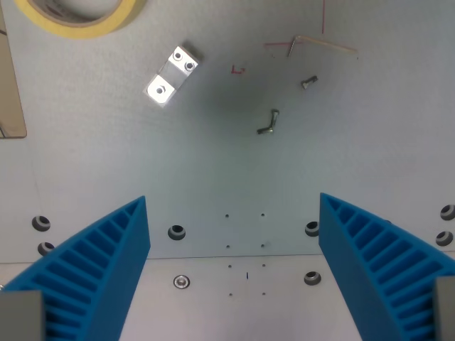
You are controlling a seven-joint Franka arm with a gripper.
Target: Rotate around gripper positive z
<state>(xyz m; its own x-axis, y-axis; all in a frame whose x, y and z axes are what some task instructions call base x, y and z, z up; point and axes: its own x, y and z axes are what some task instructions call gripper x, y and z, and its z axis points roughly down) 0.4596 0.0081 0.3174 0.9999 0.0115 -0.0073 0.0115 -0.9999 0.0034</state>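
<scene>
My end effector point(234, 273) hangs over the table point(213, 170) with its two blue ribbed fingers point(99, 273) spread wide apart and nothing between them. One finger fills the lower corner on the wrist view's left, the other the lower corner on the wrist view's right, and only bare grey metal shows in the gap.

Ahead of my fingers, toward the top of the view and somewhat to the wrist view's left, a small shiny metal bracket point(171, 75) lies flat and skewed, with three screw holes facing up. Beyond it, cut off by the top edge, sits a roll of yellowish tape point(85, 25). A tan, flat-edged piece point(11, 85) runs along the far left edge; I cannot tell what it is.

Ahead and toward the wrist view's right, two small bolts lie apart from each other: one bolt point(268, 122) nearer to me, a second bolt point(308, 82) farther off. Past them rests a thin bent hex key point(320, 44), lying near faint red pen marks point(238, 69) on the surface.

Close to my fingers, the table carries several round threaded holes point(175, 231) and a row of tiny dots, and a seam crosses the plate just between my fingertips.
</scene>
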